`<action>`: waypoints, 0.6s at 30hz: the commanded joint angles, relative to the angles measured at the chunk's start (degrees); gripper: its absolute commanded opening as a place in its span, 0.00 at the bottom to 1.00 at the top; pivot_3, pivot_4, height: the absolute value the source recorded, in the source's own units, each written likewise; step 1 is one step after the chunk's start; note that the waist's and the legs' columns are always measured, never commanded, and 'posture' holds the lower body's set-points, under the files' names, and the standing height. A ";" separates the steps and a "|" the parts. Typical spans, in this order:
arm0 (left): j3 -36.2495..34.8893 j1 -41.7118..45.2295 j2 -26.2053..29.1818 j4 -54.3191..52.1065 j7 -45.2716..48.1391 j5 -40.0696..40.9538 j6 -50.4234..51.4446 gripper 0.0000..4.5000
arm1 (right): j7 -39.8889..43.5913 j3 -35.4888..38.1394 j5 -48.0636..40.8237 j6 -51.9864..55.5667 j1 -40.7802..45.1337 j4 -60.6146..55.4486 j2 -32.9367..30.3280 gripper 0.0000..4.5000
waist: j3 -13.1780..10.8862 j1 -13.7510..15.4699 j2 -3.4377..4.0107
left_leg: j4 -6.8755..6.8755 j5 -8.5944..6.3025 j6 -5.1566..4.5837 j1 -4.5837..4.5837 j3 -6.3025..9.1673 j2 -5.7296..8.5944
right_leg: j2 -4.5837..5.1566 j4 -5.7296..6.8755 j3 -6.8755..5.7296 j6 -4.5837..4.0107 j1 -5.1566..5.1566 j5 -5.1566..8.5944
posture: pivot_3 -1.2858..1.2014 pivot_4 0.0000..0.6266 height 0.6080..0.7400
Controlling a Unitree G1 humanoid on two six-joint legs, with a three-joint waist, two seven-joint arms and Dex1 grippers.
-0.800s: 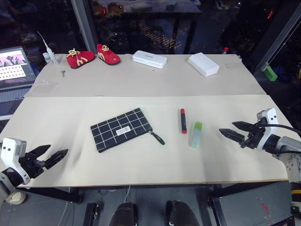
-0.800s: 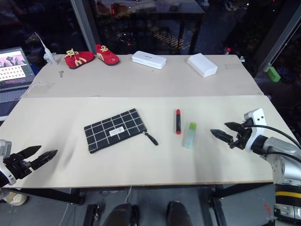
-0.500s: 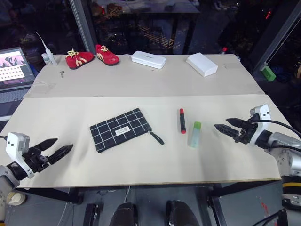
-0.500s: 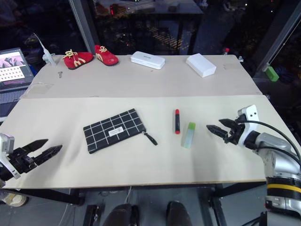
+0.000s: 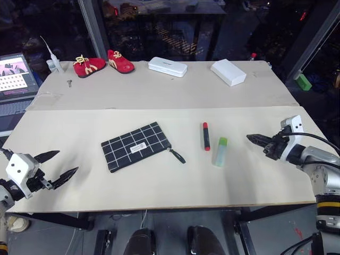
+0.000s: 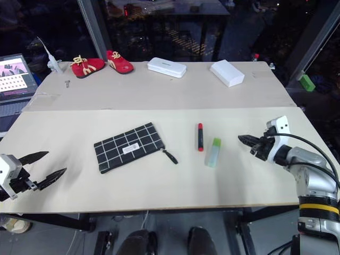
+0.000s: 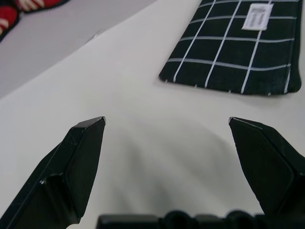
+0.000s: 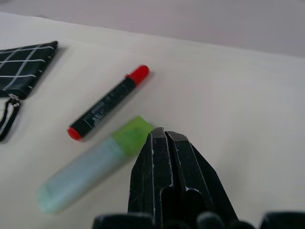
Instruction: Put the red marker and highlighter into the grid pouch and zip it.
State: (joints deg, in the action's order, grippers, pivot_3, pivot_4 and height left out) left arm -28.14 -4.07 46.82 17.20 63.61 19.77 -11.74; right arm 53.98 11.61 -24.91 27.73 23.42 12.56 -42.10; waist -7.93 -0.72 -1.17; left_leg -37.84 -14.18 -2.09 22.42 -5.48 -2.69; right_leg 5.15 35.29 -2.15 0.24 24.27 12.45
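I'm holding my right gripper [image 5: 254, 138] fingers clenched empty beside the highlighter [image 5: 220, 151]; my left gripper [image 5: 60, 166] fingers are gaping wide near the grid pouch [image 5: 136, 146].

On the desk [image 5: 159, 180] the highlighter [image 5: 220, 151] lies just left of the right pincer [image 5: 256, 140], with the red marker [image 5: 205, 136] beside it on its far side from that pincer — the two apart, not touching. The grid pouch [image 5: 136, 146] lies further left, between the two pincers — well right of the left pincer [image 5: 62, 164], which hangs at the desk's near left edge.
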 commanded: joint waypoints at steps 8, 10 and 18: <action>7.31 3.86 3.38 4.61 2.63 -6.11 -10.99 1.00 | -3.00 -15.43 4.29 4.11 11.67 -9.63 9.43 0.00 | 0.00 -0.17 0.01 | 0.00 0.00 0.01 -0.01 -0.03 -0.11 | -0.09 0.18 -0.05 -0.02 0.10 0.00 | 0.52 0.24 1.00; 9.51 6.18 3.19 6.98 2.51 -7.90 -14.44 1.00 | -9.50 -23.13 11.20 5.52 17.25 -4.91 16.66 0.00 | 0.00 -0.34 0.00 | -0.01 0.01 0.03 0.01 -0.04 -0.09 | -0.06 0.24 -0.05 -0.02 0.14 0.00 | 0.52 0.24 1.00; 14.45 12.20 2.20 12.82 0.76 -10.59 -22.30 1.00 | -16.30 -29.85 19.03 7.50 28.04 6.21 28.35 0.00 | 0.01 0.05 0.01 | -0.04 0.16 0.23 0.66 -0.38 0.01 | 0.04 0.86 -0.20 -0.03 0.93 -0.05 | 0.52 0.24 1.00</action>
State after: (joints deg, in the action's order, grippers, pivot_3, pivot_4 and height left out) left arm -14.14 6.64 48.97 29.99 65.08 9.17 -32.01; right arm 38.62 -18.97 -7.02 35.46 49.05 18.37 -14.66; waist -7.92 -0.67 -1.16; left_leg -37.93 -14.01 -1.82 23.24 -6.03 -2.68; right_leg 5.20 36.12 -2.43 0.25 25.26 12.38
